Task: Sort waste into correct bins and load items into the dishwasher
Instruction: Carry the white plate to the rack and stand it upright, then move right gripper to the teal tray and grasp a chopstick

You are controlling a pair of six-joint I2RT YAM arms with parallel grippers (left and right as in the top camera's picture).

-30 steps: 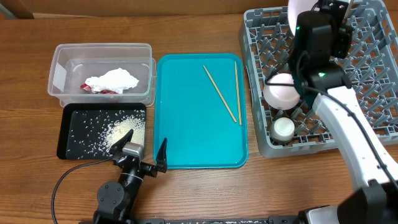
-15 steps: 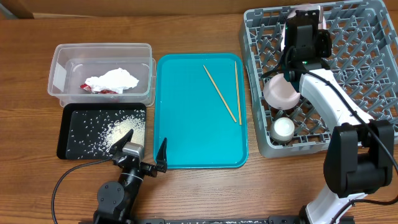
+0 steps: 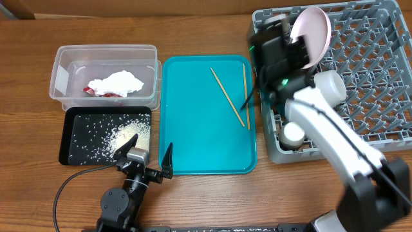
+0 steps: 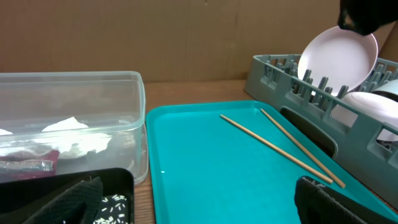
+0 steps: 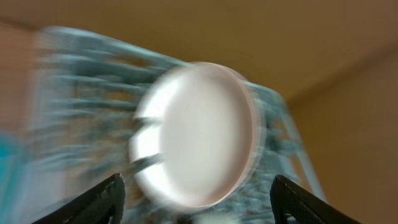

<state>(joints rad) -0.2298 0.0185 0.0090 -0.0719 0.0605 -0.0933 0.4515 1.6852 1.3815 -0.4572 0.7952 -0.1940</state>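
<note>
A light pink plate (image 3: 311, 29) (image 5: 199, 134) stands on edge among the pegs at the back left of the grey dish rack (image 3: 373, 71). My right gripper (image 3: 297, 46) (image 5: 202, 211) hangs just left of the plate, open, with nothing between its fingers. Two chopsticks (image 3: 228, 96) (image 4: 273, 149) lie on the teal tray (image 3: 193, 142). The clear tub (image 3: 106, 48) holds the white napkin (image 3: 116, 82) and the red wrapper (image 3: 96, 92). Rice (image 3: 125, 135) lies in the black tray (image 3: 64, 136). My left gripper (image 3: 149, 154) (image 4: 199, 205) rests open at the teal tray's near left corner.
A small white cup (image 3: 293, 133) sits in the rack's front left corner, and a white bowl (image 4: 373, 102) lies beside it, partly under my right arm. The rack's wall rises along the teal tray's right edge. The right wrist view is motion-blurred.
My right gripper opened and let go of the plate, which now stands in the rack. The right arm swung left, away from it. The left arm stayed still.
</note>
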